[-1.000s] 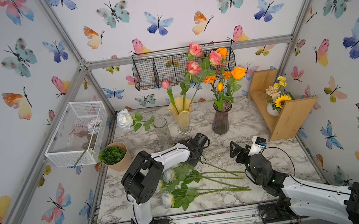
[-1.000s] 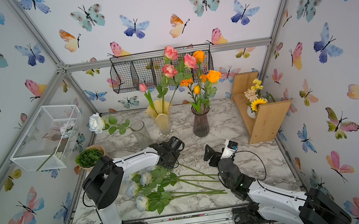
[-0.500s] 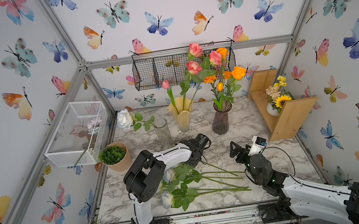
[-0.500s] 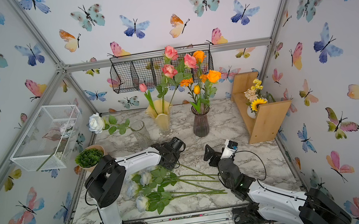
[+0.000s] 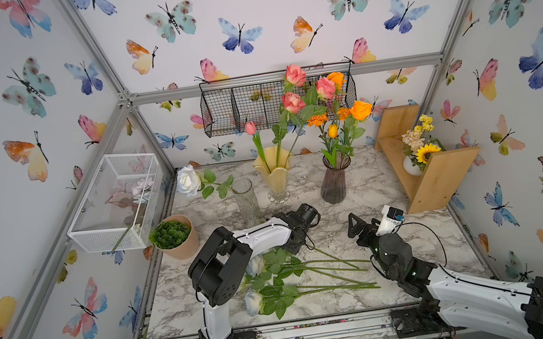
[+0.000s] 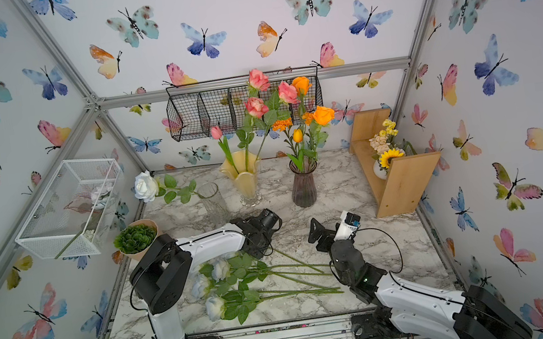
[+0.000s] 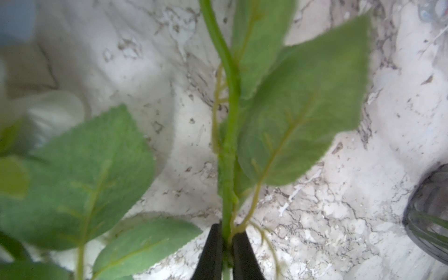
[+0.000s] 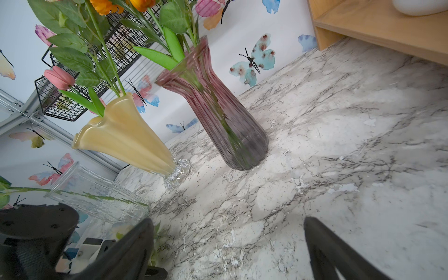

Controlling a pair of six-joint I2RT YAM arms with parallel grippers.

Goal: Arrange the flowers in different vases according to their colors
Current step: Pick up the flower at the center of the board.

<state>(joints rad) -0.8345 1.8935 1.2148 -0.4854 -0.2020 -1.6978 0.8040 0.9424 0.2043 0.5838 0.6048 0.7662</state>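
Several white-pale-blue roses (image 5: 254, 302) lie at the table's front, stems pointing right. My left gripper (image 7: 226, 231) is shut on the green stem (image 7: 229, 145) of one of them, just behind its leaves; in both top views the wrist hides the jaws. My right gripper (image 8: 226, 223) hovers open and empty over bare marble right of the stems. The clear glass vase (image 5: 245, 198) holds one white rose (image 5: 188, 180) leaning left. Pink roses (image 5: 292, 101) stand in the yellow vase (image 5: 274, 177). Orange flowers (image 5: 361, 109) stand in the purple vase (image 5: 334, 181).
A tan pot with a succulent (image 5: 173, 235) sits at the left edge below a white wire basket (image 5: 114, 201). A black wire basket (image 5: 244, 109) hangs on the back wall. A wooden shelf (image 5: 442, 176) at the right carries a sunflower bunch (image 5: 426, 152).
My left gripper has closed onto the rose stem. Neither arm has shifted noticeably, and the right gripper has stayed open.
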